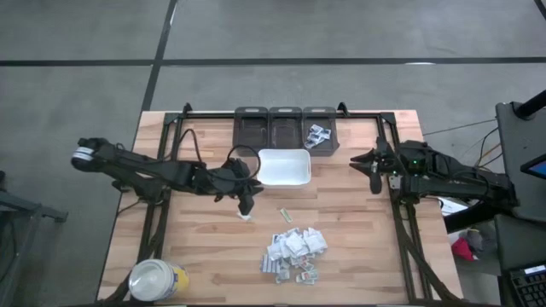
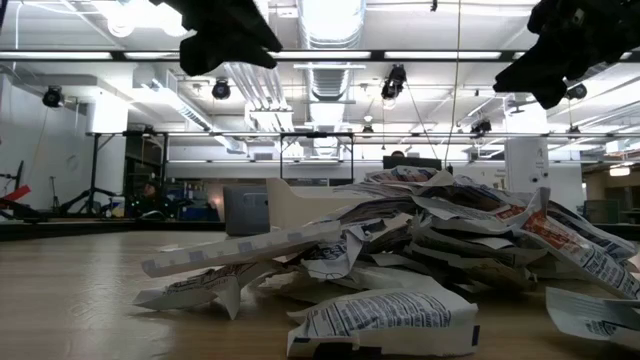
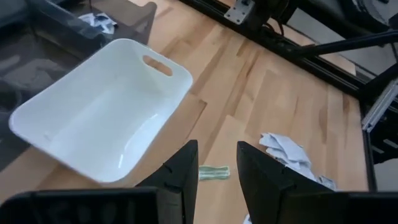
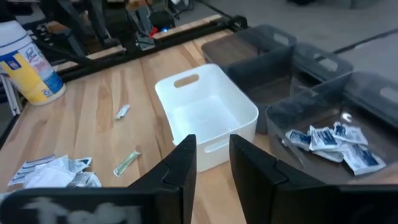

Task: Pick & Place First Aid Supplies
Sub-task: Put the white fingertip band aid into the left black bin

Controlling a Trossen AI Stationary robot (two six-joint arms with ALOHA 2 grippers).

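Hidden in the low view behind the heap of small white paper packets [image 2: 430,250]: most of the table beyond. Cut off at the frame top there, both dark arms. Print on the packets too small to read from above.

Empty: the white rectangular plastic tray [image 1: 283,167] at table centre, toward twelve o'clock. Empty too, two of the three dark bins [image 1: 284,124] behind it; a few packets [image 1: 318,135] in the rightmost one. Main heap [image 1: 293,252] at six o'clock; a green-printed sachet [image 1: 287,215] loose between heap and tray. Yellow jar with white lid [image 1: 157,280] at seven o'clock.

Left gripper [image 1: 246,205] at the tray's seven o'clock, jaws apart, nothing between. Right gripper [image 1: 374,164] at three o'clock, jaws apart, empty
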